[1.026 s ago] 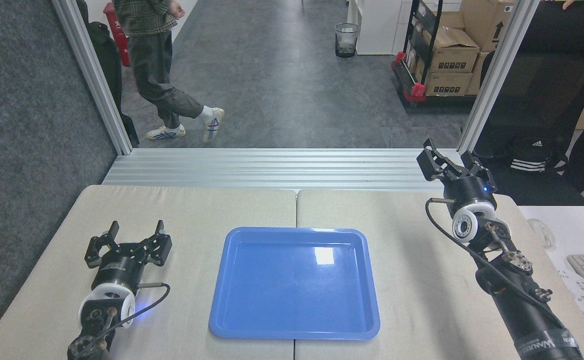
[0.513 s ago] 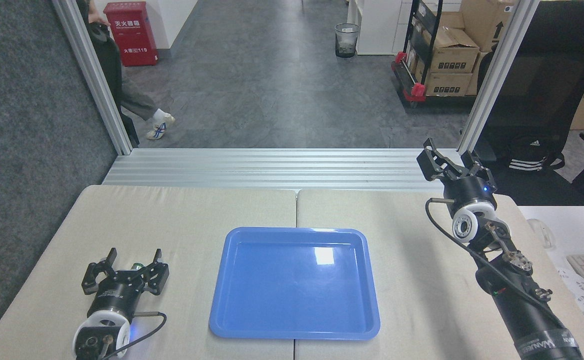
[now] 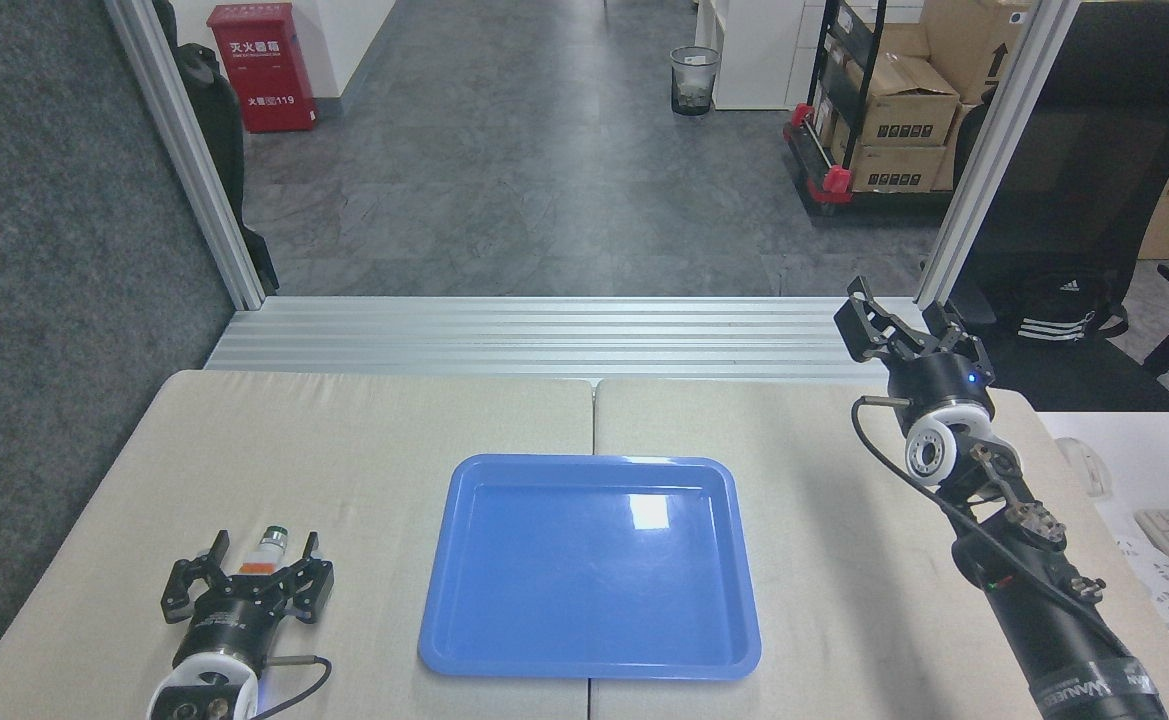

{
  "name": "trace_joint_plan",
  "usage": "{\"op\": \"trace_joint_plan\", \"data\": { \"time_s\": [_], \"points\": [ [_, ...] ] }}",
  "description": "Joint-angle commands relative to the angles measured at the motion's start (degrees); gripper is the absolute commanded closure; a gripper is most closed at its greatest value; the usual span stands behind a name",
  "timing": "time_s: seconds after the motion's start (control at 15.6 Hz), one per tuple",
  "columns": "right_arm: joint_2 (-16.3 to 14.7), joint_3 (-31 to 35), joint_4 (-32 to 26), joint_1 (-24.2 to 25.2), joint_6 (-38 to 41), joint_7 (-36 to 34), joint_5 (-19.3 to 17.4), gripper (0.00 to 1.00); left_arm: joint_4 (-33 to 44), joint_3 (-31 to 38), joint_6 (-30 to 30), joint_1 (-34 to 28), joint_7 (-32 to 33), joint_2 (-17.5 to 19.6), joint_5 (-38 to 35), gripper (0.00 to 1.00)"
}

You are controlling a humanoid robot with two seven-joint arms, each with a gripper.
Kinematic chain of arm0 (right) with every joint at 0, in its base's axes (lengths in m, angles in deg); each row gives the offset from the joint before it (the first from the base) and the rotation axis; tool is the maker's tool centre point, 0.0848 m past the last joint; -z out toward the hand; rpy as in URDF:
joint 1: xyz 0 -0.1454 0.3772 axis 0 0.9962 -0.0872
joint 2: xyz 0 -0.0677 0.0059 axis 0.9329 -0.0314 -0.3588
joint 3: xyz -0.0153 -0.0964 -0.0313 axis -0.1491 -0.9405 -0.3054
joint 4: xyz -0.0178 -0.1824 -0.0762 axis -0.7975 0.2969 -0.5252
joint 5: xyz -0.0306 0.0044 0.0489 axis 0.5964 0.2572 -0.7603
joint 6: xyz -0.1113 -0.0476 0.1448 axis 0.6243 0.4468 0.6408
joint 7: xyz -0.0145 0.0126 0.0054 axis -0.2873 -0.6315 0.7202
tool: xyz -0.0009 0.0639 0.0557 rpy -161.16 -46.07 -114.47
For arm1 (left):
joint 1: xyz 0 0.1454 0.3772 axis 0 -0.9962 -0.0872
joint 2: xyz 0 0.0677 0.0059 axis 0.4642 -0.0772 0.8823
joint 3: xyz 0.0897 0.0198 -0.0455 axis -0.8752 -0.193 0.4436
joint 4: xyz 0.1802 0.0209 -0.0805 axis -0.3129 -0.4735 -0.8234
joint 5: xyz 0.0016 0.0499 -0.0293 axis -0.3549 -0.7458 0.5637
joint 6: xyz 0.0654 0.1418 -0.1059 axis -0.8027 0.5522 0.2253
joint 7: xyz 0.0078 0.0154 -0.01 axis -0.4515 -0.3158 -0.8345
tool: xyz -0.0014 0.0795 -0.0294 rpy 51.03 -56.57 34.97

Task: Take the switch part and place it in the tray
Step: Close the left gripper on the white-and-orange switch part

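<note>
The left gripper (image 3: pixel 262 560) sits low over the table (image 3: pixel 374 430), left of the tray (image 3: pixel 589 565), with its two dark fingers spread wide. The switch part (image 3: pixel 266 549) lies on the table in the gap between those fingers, its dark green cap pointing away from the wrist, an orange block at the wrist end and a pale body between. Whether the fingers touch it yet I cannot tell; they look apart from it, so it is not gripped.

It looks a small, light, hard plastic piece, so weight should be no trouble. The trouble is likely slip and roll: the round cap gives the pads little to bite on and could squirt out or pivot. The flatter pale body or orange block looks the better place to pinch, squarely across its sides, with modest force.

The tray is empty, glossy blue, well to the right of the part. A hard little piece may skid on that shine if dropped.

Far right of the tray, the right gripper (image 3: pixel 902 322) hangs raised, fingers spread, holding nothing.
</note>
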Motion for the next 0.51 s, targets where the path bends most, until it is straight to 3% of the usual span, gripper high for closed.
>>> {"op": "trace_joint_plan", "data": {
  "time_s": [0.0, 0.13, 0.26, 0.32, 0.45],
  "points": [
    [0.0, 0.0, 0.0, -0.1, 0.0, 0.0, 0.0, 0.01, -2.9, 0.5, -0.1, -1.2, 0.0, 0.2, -0.1, 0.0],
    [0.0, 0.0, 0.0, 0.0, 0.0, 0.0, 0.0, 0.01, -3.4, 0.5, -0.1, -1.1, 0.0, 0.2, -0.2, 0.02],
    [0.0, 0.0, 0.0, 0.0, 0.0, 0.0, 0.0, 0.01, -3.7, 0.5, -0.1, -0.8, 0.1, 0.5, -0.2, 0.24],
    [0.0, 0.0, 0.0, -0.1, 0.0, 0.0, 0.0, 0.01, -3.6, 0.5, -0.6, -1.0, 0.2, 0.7, -0.2, 0.46],
    [0.0, 0.0, 0.0, 0.0, 0.0, 0.0, 0.0, 0.01, -3.0, 0.5, -1.8, -1.2, 0.2, 0.4, 0.0, 1.0]
  ]
}}
